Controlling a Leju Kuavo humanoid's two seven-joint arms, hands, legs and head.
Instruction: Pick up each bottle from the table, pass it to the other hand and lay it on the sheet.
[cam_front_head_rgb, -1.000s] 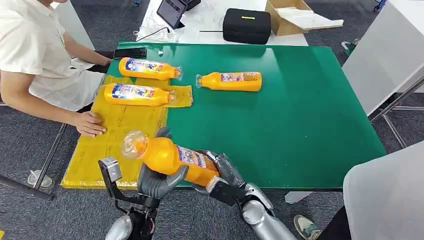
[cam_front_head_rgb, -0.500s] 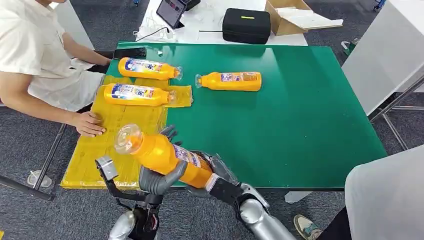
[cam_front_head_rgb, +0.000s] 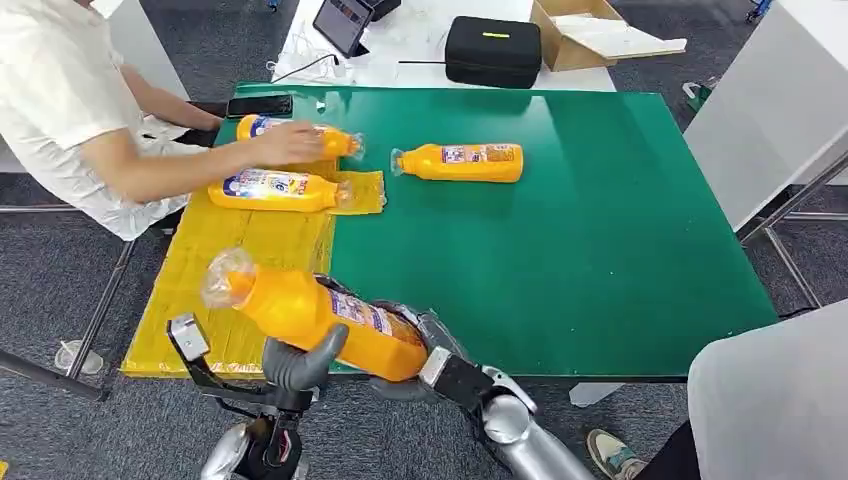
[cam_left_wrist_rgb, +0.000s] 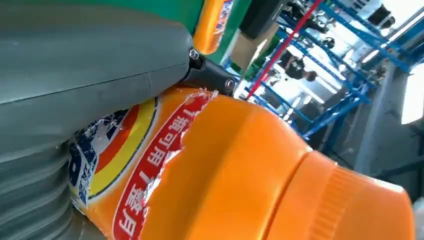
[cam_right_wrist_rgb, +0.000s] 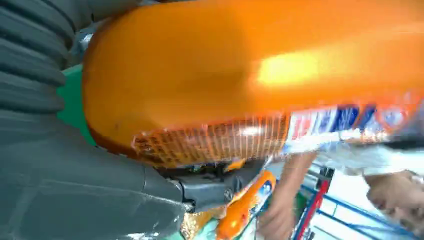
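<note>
**2 hands on 1 bottle, and it is drifting toward the sheet**

Over the last second the held bottle (cam_front_head_rgb: 315, 318) has slid leftward and a little higher, so its clear cap end now hangs over the near part of the yellow sheet (cam_front_head_rgb: 215, 265). I judge the handover to be in progress, not finished. The left hand (cam_front_head_rgb: 300, 358) cups the bottle from below near its middle, thumb wrapped up the side. The right hand (cam_front_head_rgb: 425, 350) is closed around the base end, so both grip it at once. Meanwhile a person's hand (cam_front_head_rgb: 285, 143) has reached across to the far bottle (cam_front_head_rgb: 335, 142) by the sheet's far edge. A second bottle (cam_front_head_rgb: 270, 189) lies on the sheet, and a third bottle (cam_front_head_rgb: 462, 162) waits on the green tabletop (cam_front_head_rgb: 600, 240).
</note>
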